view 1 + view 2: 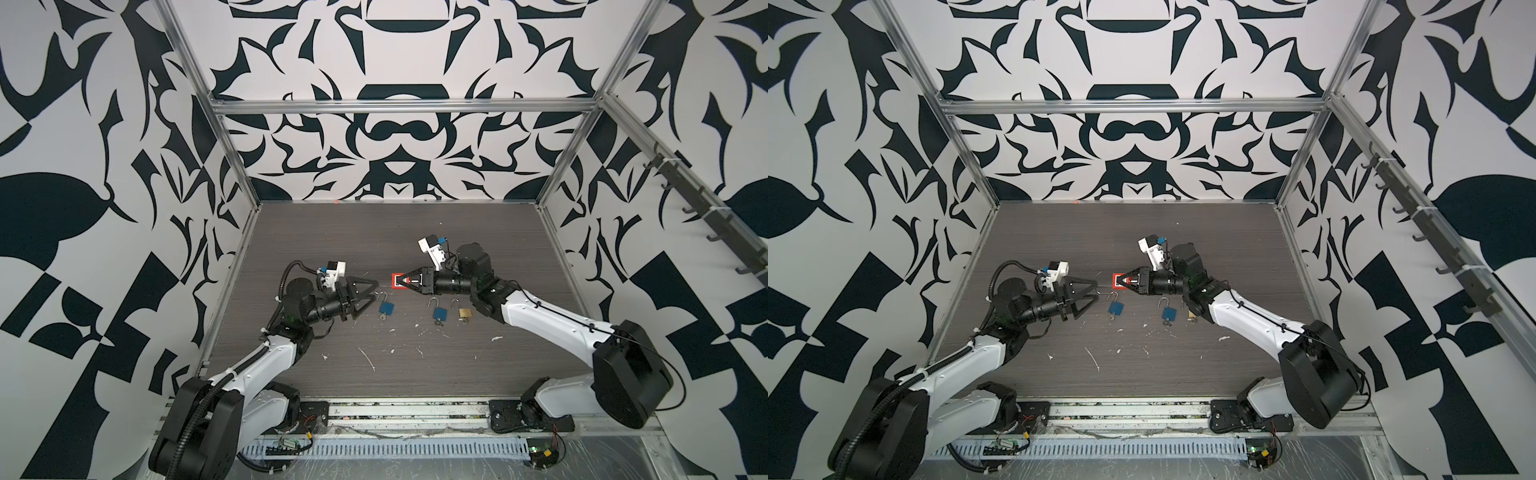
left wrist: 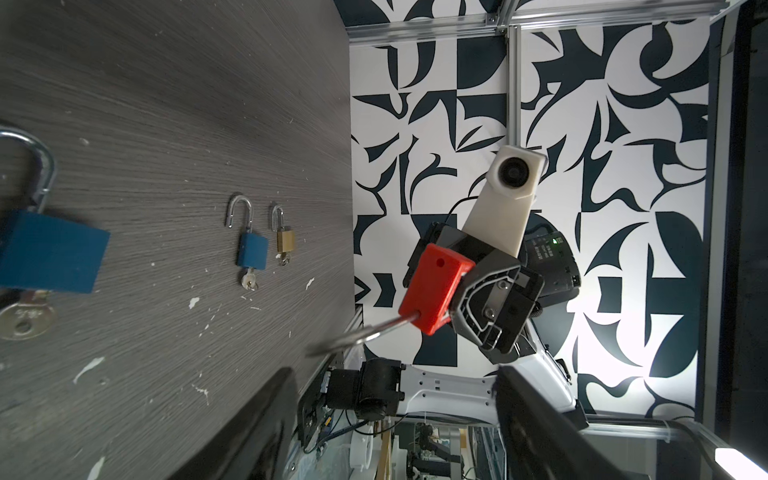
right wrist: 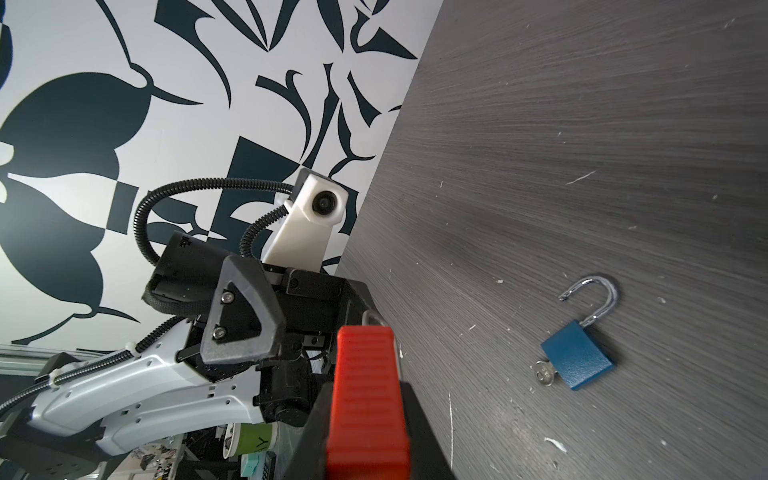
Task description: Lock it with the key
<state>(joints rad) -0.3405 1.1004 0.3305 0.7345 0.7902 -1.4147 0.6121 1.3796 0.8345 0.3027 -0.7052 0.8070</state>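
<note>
My right gripper (image 1: pixel 405 281) (image 3: pixel 368 415) is shut on a red padlock (image 1: pixel 398 281) (image 1: pixel 1118 281) (image 2: pixel 436 286) (image 3: pixel 368 395), held in the air above the table. Its steel shackle (image 2: pixel 357 336) points at my left gripper (image 1: pixel 374 291) (image 1: pixel 1095 292) (image 2: pixel 395 374). That gripper is open, its fingertips just short of the shackle, with nothing between them. The red padlock's keyhole end is hidden in the right gripper's fingers. A blue padlock (image 1: pixel 387 308) (image 2: pixel 50 257) (image 3: pixel 577 359) lies below the left gripper, shackle open, with a key (image 2: pixel 25 320) (image 3: pixel 544 374) in its base.
A second blue padlock (image 1: pixel 440 313) (image 2: pixel 252 249) with a key (image 2: pixel 249 284) and a small brass padlock (image 1: pixel 465 312) (image 2: pixel 285 240) lie open under the right arm. White flecks dot the dark wood table (image 1: pixel 374 232). Patterned walls and aluminium posts enclose it.
</note>
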